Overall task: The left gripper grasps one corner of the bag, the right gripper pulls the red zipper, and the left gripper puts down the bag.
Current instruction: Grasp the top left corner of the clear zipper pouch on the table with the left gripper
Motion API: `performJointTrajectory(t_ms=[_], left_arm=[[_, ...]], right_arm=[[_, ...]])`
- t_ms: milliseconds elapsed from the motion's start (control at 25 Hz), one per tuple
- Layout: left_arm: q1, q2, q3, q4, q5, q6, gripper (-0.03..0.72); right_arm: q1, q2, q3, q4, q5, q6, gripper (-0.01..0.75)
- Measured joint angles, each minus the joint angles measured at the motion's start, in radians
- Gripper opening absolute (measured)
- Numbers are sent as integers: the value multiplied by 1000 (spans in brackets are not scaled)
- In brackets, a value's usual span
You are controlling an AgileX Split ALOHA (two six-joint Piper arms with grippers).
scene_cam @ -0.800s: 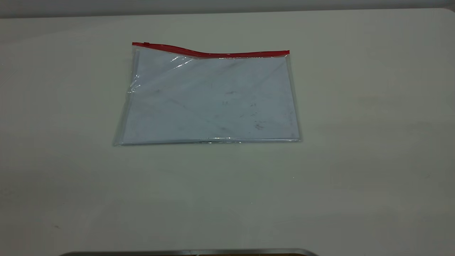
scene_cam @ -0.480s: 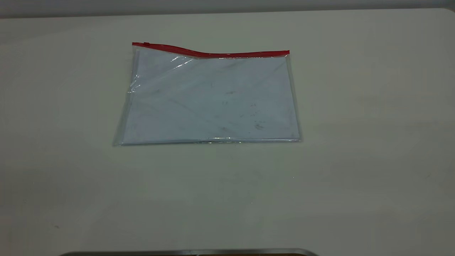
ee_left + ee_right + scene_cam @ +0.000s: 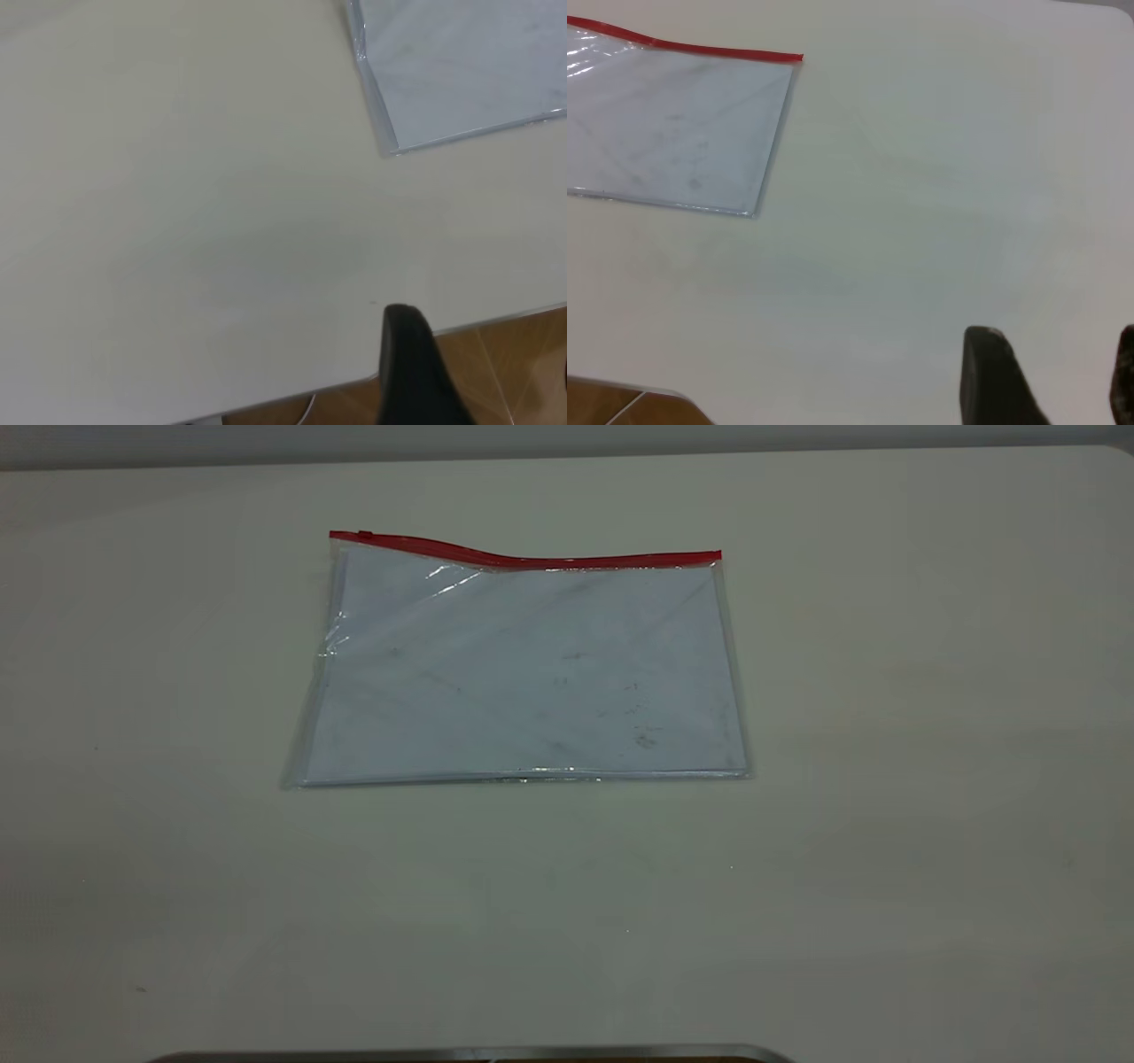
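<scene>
Bag [image 3: 523,669]: a clear plastic pouch with smudged white paper sheets inside is laid flat on the desk [image 3: 886,824], toward its far middle, untouched by either arm.
Red zipper [image 3: 532,558]: the strip runs along the bag's far long edge, bowed upward toward the left end, so a slight lift is offered there. The small slider tab [image 3: 364,535] is seen at the left end.
Corner of the bag [image 3: 337,538]: the far-left corner, beside the tab, is judged the likely one to be gripped, since the bag would be anchored there against a pull to the right; this is a judgement only.
Left gripper [image 3: 478,372]: it is held near the desk's near edge, well apart from the bag's near-left corner. One dark finger is plainly seen and another only at the frame's edge; nothing is held, and the jaws are open.
Right gripper [image 3: 1059,376]: it is held over bare desk, well apart from the bag's right side. The jaws are spread apart, and nothing is between them.
Stage: no step is begun yet; both arms are judged parked clear of the bag.
</scene>
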Motion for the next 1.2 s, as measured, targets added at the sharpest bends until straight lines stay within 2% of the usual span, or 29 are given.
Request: performJointTrajectory(t_ms=[1000, 1120, 1200], left_arm=[[0, 6, -1, -16, -6, -20, 464], [0, 106, -25, 1, -56, -61, 463], [0, 233, -43, 4, -141, -70, 463]], right_arm=[[0, 0, 0, 53, -13, 22, 360], [0, 15, -4, 57, -35, 25, 353], [0, 84, -8, 62, -129, 23, 353]])
